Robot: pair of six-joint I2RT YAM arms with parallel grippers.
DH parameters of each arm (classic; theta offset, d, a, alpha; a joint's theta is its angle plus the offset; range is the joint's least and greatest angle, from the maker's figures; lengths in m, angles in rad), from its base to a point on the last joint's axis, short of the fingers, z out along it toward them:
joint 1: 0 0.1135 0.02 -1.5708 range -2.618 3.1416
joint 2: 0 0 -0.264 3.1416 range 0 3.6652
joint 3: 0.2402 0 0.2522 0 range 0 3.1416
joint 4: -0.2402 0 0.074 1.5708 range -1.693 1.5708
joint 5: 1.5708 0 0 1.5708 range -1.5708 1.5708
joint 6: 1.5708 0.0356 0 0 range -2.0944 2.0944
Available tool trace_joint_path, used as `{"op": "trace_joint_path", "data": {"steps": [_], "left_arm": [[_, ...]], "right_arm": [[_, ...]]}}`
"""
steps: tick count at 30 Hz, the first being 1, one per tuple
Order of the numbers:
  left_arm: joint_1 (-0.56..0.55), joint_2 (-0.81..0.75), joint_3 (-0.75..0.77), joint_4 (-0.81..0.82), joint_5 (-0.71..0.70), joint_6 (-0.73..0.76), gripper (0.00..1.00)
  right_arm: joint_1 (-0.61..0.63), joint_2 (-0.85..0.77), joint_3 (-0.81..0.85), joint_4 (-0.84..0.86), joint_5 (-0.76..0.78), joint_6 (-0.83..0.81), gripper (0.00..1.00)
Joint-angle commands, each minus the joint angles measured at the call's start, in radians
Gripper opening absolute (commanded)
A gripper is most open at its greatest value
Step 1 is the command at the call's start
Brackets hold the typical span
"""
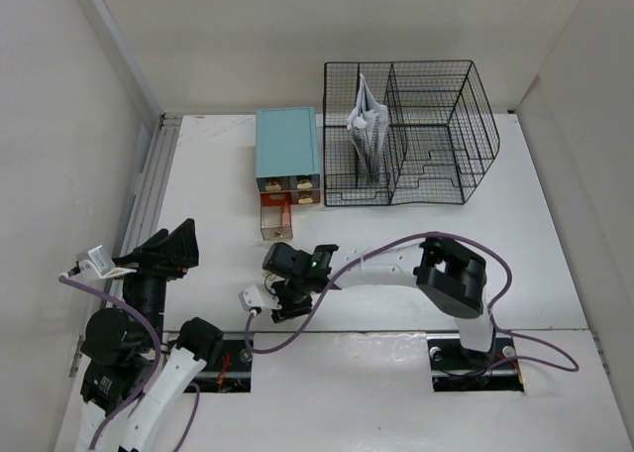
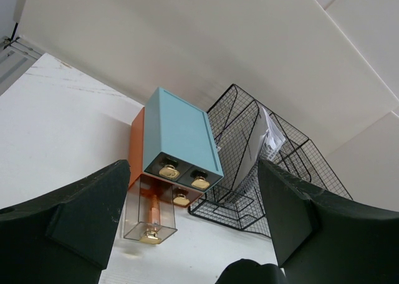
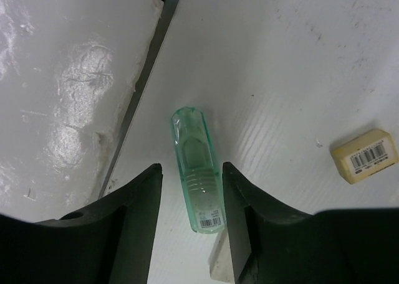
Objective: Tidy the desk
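A clear green plastic tube point(image 3: 196, 172) with a barcode label lies flat on the white desk point(image 1: 515, 234), close to its near edge. My right gripper point(image 3: 192, 167) hangs low over it, open, one finger on each side of the tube; there is a gap on the left side and the right finger is very close. In the top view the right gripper point(image 1: 284, 298) points down at the near middle of the desk. My left gripper point(image 1: 183, 246) is raised at the near left, open and holding nothing, facing the drawer box point(image 2: 177, 134).
A teal-topped drawer box point(image 1: 287, 147) stands at the back with one clear drawer point(image 1: 274, 217) pulled out. A black wire rack point(image 1: 411, 135) holding papers sits beside it. A yellowish eraser point(image 3: 365, 155) lies right of the tube. A white block point(image 3: 221, 268) lies under my right finger.
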Motion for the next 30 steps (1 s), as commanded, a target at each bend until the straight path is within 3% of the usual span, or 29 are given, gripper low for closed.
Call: {"op": "trace_joint_path", "data": {"steps": [1,6,10,11,15,19,25,30], "left_arm": [[-0.007,-0.041,-0.001,0.029,0.008,0.002,0.81],[-0.007,-0.041,-0.001,0.029,0.008,0.002,0.81],[-0.007,-0.041,-0.001,0.029,0.008,0.002,0.81],[-0.007,-0.041,-0.001,0.029,0.008,0.002,0.81],[-0.007,-0.041,-0.001,0.029,0.008,0.002,0.81],[-0.007,-0.041,-0.001,0.029,0.008,0.002,0.81],[-0.007,-0.041,-0.001,0.029,0.008,0.002,0.81],[-0.007,-0.041,-0.001,0.029,0.008,0.002,0.81]], "right_arm": [[0.01,0.046,0.032,0.0,0.04,0.021,0.49],[0.01,0.067,0.032,0.0,0.061,0.021,0.46],[0.01,0.076,0.032,0.0,0.061,0.021,0.05],[0.01,0.076,0.032,0.0,0.07,0.021,0.01],[0.01,0.056,0.102,-0.014,0.116,-0.011,0.0],[0.01,0.034,0.215,-0.014,0.263,-0.059,0.0],[-0.117,0.059,0.424,0.01,0.333,-0.082,0.0],[-0.22,0.111,0.495,0.053,0.333,-0.082,0.0]]}}
